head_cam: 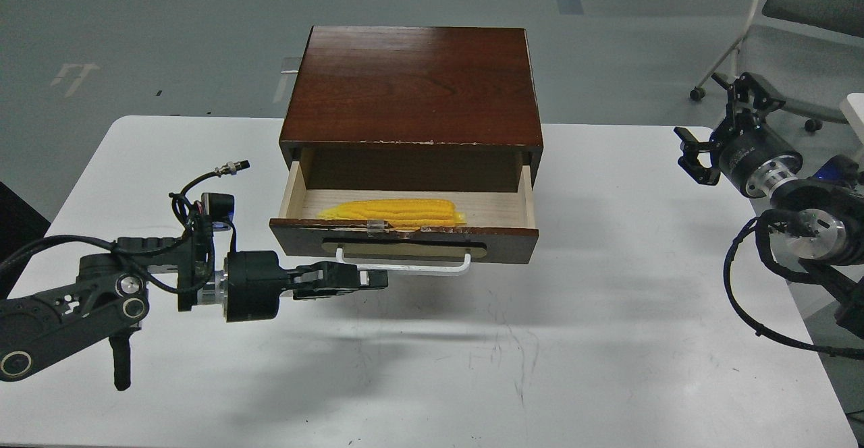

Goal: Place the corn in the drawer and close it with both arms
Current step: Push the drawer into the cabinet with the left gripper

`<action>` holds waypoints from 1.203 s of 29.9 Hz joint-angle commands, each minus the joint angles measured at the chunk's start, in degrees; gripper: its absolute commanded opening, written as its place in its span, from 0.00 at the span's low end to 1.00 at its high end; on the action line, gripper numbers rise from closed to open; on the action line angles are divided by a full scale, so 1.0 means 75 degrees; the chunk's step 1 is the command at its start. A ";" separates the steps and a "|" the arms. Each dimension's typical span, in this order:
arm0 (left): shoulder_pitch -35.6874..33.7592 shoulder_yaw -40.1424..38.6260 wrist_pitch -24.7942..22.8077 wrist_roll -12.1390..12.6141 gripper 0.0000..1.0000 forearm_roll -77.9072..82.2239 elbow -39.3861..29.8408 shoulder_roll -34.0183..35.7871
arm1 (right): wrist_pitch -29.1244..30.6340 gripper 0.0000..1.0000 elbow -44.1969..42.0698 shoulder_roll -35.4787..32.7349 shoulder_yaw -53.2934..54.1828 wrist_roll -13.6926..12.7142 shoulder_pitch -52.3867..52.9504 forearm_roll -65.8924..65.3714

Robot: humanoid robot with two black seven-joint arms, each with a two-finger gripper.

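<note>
The dark brown drawer [403, 240] stands pulled out of the wooden cabinet [412, 84]. The yellow corn [393, 212] lies lengthwise on the drawer's pale floor, just behind the front panel. The white bar handle [418, 269] hangs on the front. My left gripper [379, 279] points right, with its fingers close together and nothing between them. Its tips are at the left part of the handle, just below the drawer front. My right gripper [719, 124] is open and empty, raised over the table's far right edge, well away from the drawer.
The white table [540, 367] carries the cabinet at its back middle. An office chair [803, 3] stands on the floor at the back right, behind my right arm. Loose black cables [742, 286] hang from the right arm.
</note>
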 commanded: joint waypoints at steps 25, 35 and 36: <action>-0.0472 -0.0003 0.0003 0.0002 0.11 -0.0010 0.1044 -0.0600 | -0.0001 0.95 -0.0012 -0.0002 0.0000 0.0000 -0.0022 0.0000; -0.0729 -0.0003 0.0003 0.0002 0.11 -0.0010 0.1384 -0.0870 | 0.0011 0.95 -0.0011 -0.0014 0.0000 0.0000 -0.0058 0.0000; -0.0741 -0.0003 0.0003 0.0002 0.11 -0.0022 0.1443 -0.0916 | -0.0001 0.95 -0.0011 -0.0014 0.0012 0.0000 -0.0058 0.0000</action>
